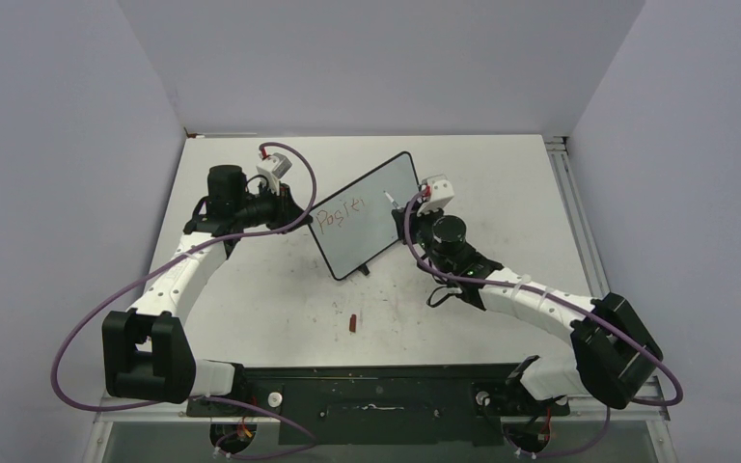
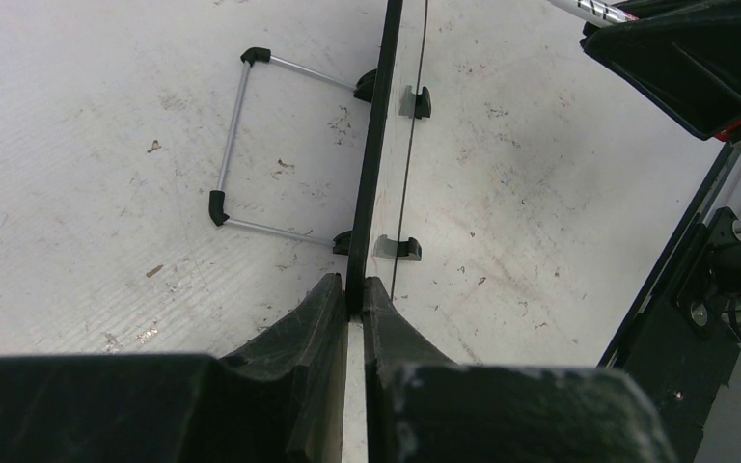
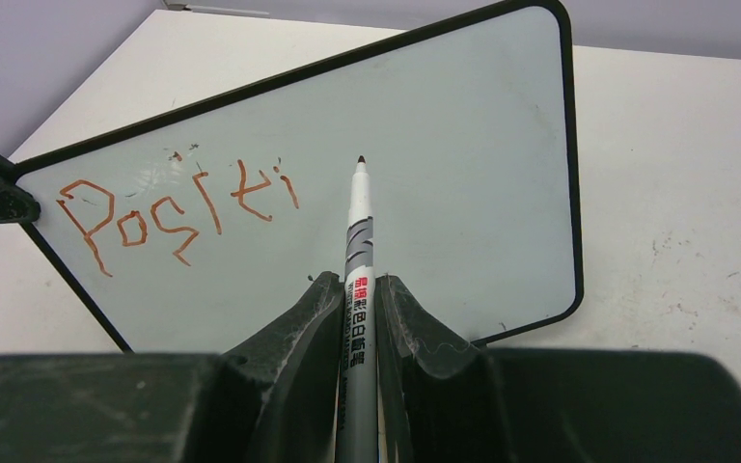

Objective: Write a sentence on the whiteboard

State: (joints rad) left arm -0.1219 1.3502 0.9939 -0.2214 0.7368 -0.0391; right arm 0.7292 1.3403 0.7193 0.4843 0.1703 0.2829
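Observation:
The whiteboard stands tilted on the table, its black frame seen edge-on in the left wrist view. My left gripper is shut on the board's left edge. On the face the sentence reads "Positi" in reddish strokes. My right gripper is shut on a grey marker. The marker's tip points at the board just right of the last letter. Whether the tip touches the face I cannot tell.
A small red marker cap lies on the white tabletop in front of the board. A wire stand props the board from behind. A metal rail runs along the table's right edge.

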